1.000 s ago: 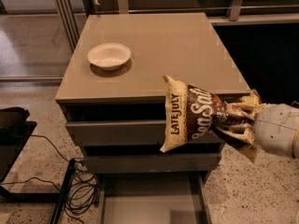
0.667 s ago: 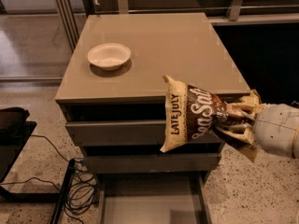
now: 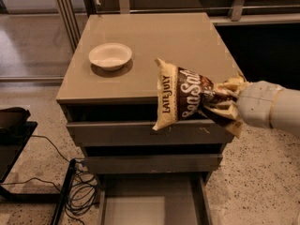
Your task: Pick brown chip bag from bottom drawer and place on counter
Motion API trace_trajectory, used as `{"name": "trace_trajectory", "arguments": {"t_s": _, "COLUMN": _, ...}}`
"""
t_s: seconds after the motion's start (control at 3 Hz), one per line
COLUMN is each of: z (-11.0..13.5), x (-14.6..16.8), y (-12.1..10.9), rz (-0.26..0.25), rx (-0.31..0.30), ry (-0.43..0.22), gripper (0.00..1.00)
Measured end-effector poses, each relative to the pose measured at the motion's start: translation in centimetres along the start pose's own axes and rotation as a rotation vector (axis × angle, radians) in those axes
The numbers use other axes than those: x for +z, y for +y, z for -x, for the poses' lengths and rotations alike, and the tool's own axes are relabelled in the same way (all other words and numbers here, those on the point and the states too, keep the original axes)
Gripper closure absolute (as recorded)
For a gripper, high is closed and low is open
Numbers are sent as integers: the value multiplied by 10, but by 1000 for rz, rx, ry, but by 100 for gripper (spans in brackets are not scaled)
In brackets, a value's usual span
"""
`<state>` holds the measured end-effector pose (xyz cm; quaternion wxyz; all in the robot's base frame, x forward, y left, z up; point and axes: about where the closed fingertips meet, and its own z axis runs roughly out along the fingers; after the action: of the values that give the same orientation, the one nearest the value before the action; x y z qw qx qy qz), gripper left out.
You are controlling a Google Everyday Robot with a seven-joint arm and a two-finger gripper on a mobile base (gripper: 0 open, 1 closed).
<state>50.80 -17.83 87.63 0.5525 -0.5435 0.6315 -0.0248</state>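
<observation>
1. Centre-right, the gripper (image 3: 226,101) pinches tight the crumpled end of the brown chip bag (image 3: 180,95), aloft at the front edge of the counter (image 3: 154,36).
2. It should likely carry the bag up-frame (clear of the white bowl (image 3: 110,56)), lowering before release.

Gripper (image 3: 225,102) at right, level with the counter (image 3: 154,32) edge, clamped on crumpled end of bag (image 3: 180,95). Bag in the air, lying sideways, overlapping counter edge and top drawer (image 3: 117,133) front. White bowl (image 3: 110,56) on counter, left of bag, apart. Bottom drawer (image 3: 150,203) open below. Cables (image 3: 82,187) on floor, left.
</observation>
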Motion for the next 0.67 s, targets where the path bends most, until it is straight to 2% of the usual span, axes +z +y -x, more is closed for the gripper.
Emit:
{"name": "trace_trajectory", "arguments": {"t_s": 0.33, "z": 8, "x": 44, "y": -37, "rz": 7, "rx": 62, "ry": -51, "gripper": 100}}
{"name": "trace_trajectory", "arguments": {"t_s": 0.67, "z": 17, "x": 87, "y": -62, "rz": 27, "rx": 147, "ry": -104, "gripper": 100}}
